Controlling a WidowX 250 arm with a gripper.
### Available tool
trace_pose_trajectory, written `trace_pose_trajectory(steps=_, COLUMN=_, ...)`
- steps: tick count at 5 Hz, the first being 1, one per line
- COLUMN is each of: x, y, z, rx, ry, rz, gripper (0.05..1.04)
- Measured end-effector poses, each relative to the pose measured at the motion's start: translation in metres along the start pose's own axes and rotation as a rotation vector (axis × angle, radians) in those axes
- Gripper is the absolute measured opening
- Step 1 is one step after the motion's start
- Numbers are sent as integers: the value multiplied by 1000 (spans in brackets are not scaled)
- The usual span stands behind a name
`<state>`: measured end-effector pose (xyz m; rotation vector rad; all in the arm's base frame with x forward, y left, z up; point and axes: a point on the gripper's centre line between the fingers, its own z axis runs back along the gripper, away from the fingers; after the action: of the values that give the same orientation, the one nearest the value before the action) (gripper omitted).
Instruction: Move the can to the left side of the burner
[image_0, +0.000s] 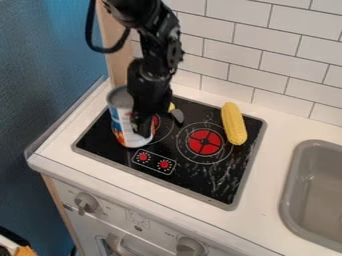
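Soft, fairly even light is brightening the white worktop and the wall tiles. The blue wall is looking dimmer, darkening toward its bottom. Pale streaks are breaking up the black stovetop, perhaps as glare. The black arm is showing few highlights.

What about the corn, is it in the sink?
No, the corn lies on the black stove, and the sink is off to the right of it.

The hand is at the can on the black stovetop.
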<state>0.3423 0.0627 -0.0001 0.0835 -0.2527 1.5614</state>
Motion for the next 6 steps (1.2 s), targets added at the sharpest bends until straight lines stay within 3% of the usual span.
trace_pose_trajectory(steps=2, x=34, y=-7, z=-3, rx=-4, ry=-48, rz=50, gripper=1000)
trace_pose_trajectory(steps=3, x=41, y=-1, z=-10, rx=33, ry=-48, rz=57, gripper=1000)
trace_pose_trajectory(steps=4, x=43, y=0, z=-10, rx=37, ry=-50, rz=49, gripper=1000)
trace_pose_trajectory(steps=5, x=37, y=-1, z=-6, rx=57, ry=-66, rz=12, gripper=1000)
trace_pose_trajectory(steps=6, x=33, y=-7, z=16, rx=30, ry=-57, rz=-26, gripper=1000)
